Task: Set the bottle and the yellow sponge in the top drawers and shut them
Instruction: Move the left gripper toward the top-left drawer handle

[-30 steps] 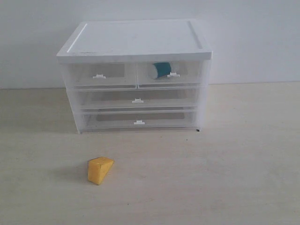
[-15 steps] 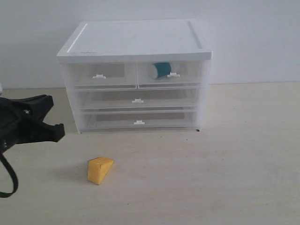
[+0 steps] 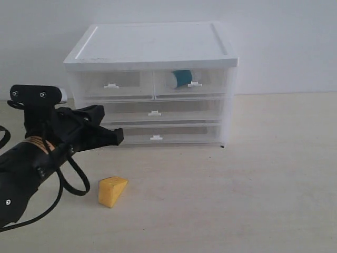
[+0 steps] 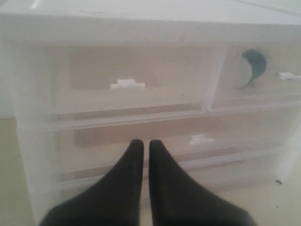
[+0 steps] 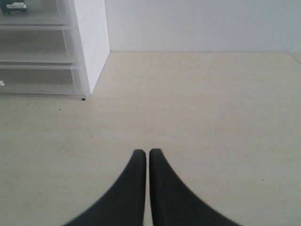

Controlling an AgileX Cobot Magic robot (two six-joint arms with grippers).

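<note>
Exterior: left gripper (image 3: 117, 138) in front of cabinet (image 3: 152, 47), fingers together, empty. Sponge (image 3: 111, 191) on table (image 3: 263, 174), untouched. Bottle (image 3: 182, 79) inside shut right top drawer (image 3: 192, 84).
Left wrist: fingers pressed together, facing shut left top drawer (image 4: 127, 70).
Right wrist: right gripper (image 5: 147, 154) pinched closed, empty, over table.

Left arm (image 3: 21, 174): black, enters exterior view from lower left, forearm rising toward wrist. Left gripper (image 3: 117, 137): held roughly level, both black fingers tapering forward, tips pressed together. Camera mount (image 3: 37, 95) sits behind and above fingers. Cable loop (image 3: 73, 182) hangs below wrist. Right gripper (image 5: 148, 153): visible in its wrist view only, fingers together, tilted slightly downward.
</note>
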